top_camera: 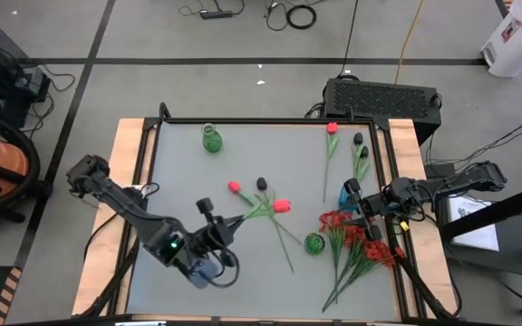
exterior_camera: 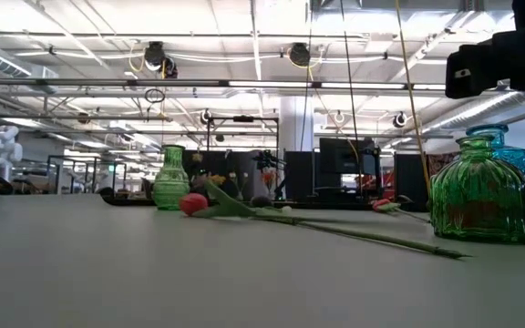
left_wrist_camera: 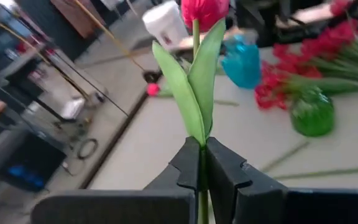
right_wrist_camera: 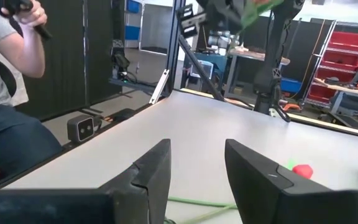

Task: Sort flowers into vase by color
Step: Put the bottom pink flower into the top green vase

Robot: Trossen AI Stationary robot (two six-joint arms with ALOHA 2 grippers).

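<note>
Pinching the green stem of the held red-pink tulip (left_wrist_camera: 204,9) just under its leaves with the left tool (left_wrist_camera: 202,149), fingers pressed together on it, just off the centre of the desk (top_camera: 179,181) toward nine o'clock, bud pointing toward three o'clock. Holding the right tool (right_wrist_camera: 197,165) spread, nothing between its fingers, above the desk's three o'clock edge, just beside the blue vase (top_camera: 343,196). Lying near the centre toward eleven o'clock: a second red-pink tulip (top_camera: 234,187) and a black tulip (top_camera: 262,184). Lying at one o'clock: a third red-pink tulip (top_camera: 332,129) and two more black buds (top_camera: 359,140). Sprawling at four o'clock: the bunch of small red blossoms (top_camera: 361,240), the near green vase (top_camera: 314,243) standing at its nine o'clock. Standing at eleven o'clock: the far green vase (top_camera: 211,139). Sitting beyond the desk in the right wrist view: a person (right_wrist_camera: 5,112).
</note>
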